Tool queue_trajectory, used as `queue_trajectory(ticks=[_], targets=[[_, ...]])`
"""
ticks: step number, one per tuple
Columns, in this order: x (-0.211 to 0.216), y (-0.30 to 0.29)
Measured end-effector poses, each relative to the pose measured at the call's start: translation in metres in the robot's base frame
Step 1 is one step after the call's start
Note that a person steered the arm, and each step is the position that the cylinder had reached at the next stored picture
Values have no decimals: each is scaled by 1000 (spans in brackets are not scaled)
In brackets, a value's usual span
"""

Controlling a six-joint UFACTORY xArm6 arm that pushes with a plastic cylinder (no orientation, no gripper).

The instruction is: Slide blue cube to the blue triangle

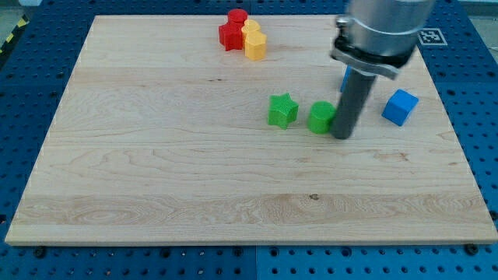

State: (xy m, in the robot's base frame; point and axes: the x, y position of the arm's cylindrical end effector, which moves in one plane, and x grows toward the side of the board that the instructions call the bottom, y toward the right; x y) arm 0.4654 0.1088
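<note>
The blue cube (400, 106) sits on the wooden board (156, 155) at the view's right. The blue triangle (345, 78) is mostly hidden behind my rod; only a blue sliver shows left of the rod. My tip (341, 136) rests on the board to the left of the blue cube, apart from it, and right next to the green round block (320, 117). A green star (282, 110) lies left of the green round block.
At the view's top stands a tight cluster: a red round block (237, 18), a red star-like block (229, 36), a yellow block (251, 29) and a yellow hexagon-like block (255, 46). The blue perforated table (31, 70) surrounds the board.
</note>
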Motion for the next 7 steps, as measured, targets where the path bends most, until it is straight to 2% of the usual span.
queue_trajectory(ticks=[1,2,4,6,7], targets=[[-10,-38],[-9,-31],[4,27],[12,124],[10,154]])
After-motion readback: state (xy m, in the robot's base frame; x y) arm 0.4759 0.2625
